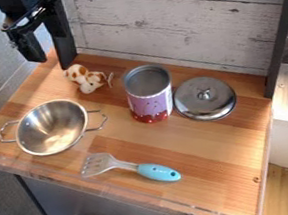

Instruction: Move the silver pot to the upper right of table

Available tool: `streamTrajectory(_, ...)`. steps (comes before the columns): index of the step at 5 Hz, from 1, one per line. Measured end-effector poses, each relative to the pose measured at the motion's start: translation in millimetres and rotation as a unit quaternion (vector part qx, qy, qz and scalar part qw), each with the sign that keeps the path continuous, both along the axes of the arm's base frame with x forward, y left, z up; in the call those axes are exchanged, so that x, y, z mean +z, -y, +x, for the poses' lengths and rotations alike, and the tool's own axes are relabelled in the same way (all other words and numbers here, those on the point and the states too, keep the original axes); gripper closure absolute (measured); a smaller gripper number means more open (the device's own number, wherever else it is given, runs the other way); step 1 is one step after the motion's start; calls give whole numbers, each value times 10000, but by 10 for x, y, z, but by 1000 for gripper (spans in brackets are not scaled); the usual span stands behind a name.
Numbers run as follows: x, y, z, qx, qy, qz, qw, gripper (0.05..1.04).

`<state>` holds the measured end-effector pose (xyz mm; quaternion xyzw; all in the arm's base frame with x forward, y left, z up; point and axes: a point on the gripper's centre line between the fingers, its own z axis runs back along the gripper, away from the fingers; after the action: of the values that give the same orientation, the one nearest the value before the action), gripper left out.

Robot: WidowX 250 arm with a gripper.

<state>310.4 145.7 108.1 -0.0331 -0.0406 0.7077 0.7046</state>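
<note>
The silver pot [52,127], a shallow bowl shape with a wire handle on each side, rests upright on the left part of the wooden table [212,140]. Above the table's back left corner hangs the black gripper [51,62], its two fingers apart with nothing between them. It is behind and above the pot, not touching it.
A white and brown plush toy [87,79] lies behind the pot. A purple can [149,93] stands mid-table, with a silver lid [205,98] to its right. A spatula [131,167] with a blue handle lies in front. A plank wall [176,24] bounds the back.
</note>
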Motion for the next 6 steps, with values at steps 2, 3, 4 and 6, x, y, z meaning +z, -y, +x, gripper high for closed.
streamTrajectory(2,-99,87,-113,-17,-70,-115,9999,83)
streamTrajectory(3,7,132,-207,156,130,-34,9998,83)
streamTrajectory(4,71,205,-361,631,311,134,9974,83)
streamTrajectory(6,-78,491,-706,1982,885,689,9737,83)
